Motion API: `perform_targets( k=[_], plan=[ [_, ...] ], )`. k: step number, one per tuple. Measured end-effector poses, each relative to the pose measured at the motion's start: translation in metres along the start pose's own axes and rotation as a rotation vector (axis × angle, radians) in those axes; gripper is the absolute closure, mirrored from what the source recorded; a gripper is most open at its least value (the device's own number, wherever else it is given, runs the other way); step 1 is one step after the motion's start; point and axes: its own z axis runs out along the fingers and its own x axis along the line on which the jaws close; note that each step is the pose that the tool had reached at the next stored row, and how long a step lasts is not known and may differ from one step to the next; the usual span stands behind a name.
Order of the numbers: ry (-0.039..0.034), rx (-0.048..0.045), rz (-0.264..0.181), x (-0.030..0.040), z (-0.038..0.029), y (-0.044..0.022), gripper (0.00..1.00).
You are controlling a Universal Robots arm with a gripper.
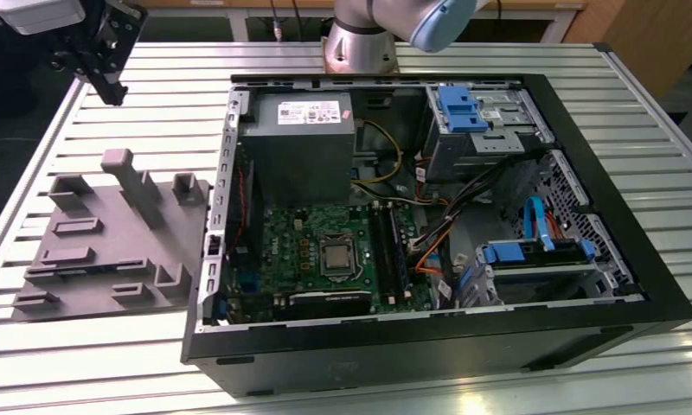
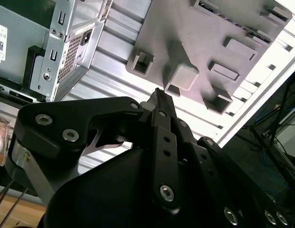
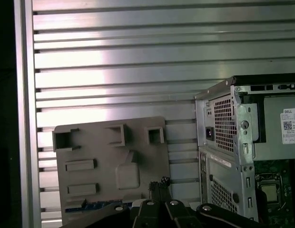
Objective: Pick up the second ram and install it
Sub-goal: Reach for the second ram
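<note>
My gripper [image 1: 115,92] hangs high above the table at the exterior view's far left, beyond the grey moulded tray [image 1: 92,251]. Its black fingers are shut, tips together, with nothing between them, as both wrist views show [image 2: 159,93] [image 3: 159,183]. A thin blue-green strip [image 3: 85,206] lies along one side of the tray [image 3: 100,142] in the first wrist view; it looks like the second ram and is partly hidden by the gripper body. The gripper is well above the tray [image 2: 209,28], touching nothing.
An open computer case [image 1: 438,350] lies on the slatted metal table [image 1: 115,372] to the exterior view's right of the tray. Inside are a grey power supply [image 1: 297,138], a green motherboard [image 1: 305,233] with long black slots [image 1: 390,251], cables and blue drive brackets [image 1: 459,108].
</note>
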Motion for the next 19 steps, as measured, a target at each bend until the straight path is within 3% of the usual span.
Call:
perform_targets(
  k=[19],
  plan=[
    [0.0, 0.0001, 0.0, 0.0017, 0.0011, -0.0081, 0.89]
  ],
)
